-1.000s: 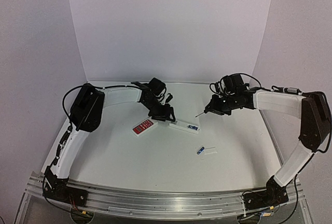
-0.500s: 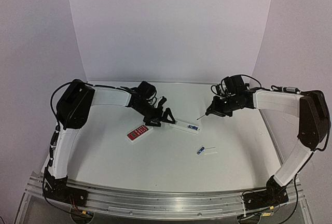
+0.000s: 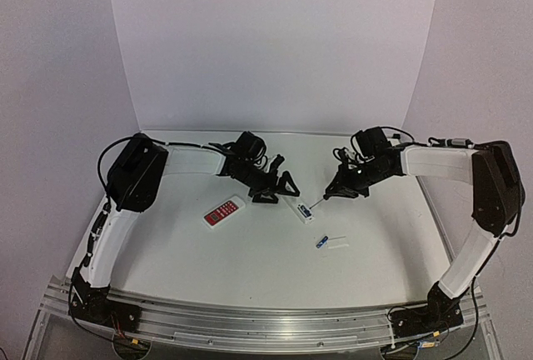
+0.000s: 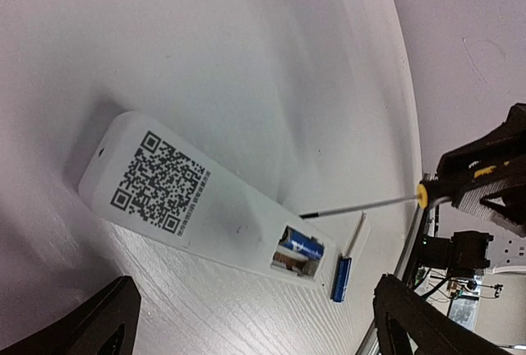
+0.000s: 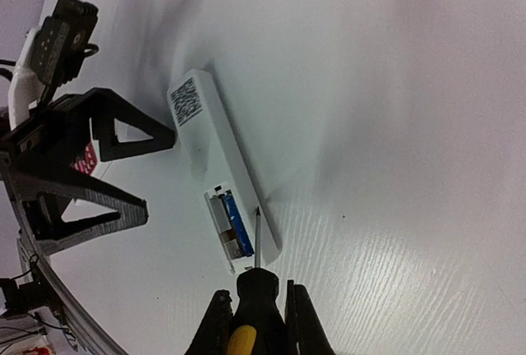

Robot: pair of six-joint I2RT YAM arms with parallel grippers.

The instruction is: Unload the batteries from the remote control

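Looking at the remote control lying back-up around the middle of the table, QR sticker on show, battery bay open at the end toward the right arm. Can see one blue battery sitting in the bay, next to an empty slot with bare metal contacts. Spotted the other battery loose on the table near that same end of the remote, just beside the little white cover. Got the left tool spread wide with nothing in it, parked just beside the QR end of the remote. Got the right tool clamped on a screwdriver with a black-and-yellow handle, thin shaft aimed at the remote's edge right by the open bay. Can't tell about actual contact between tip and plastic, too close to call from any view. Also noticing a shorter red-faced remote flat on the table off to the left of the white one, near it but apart.
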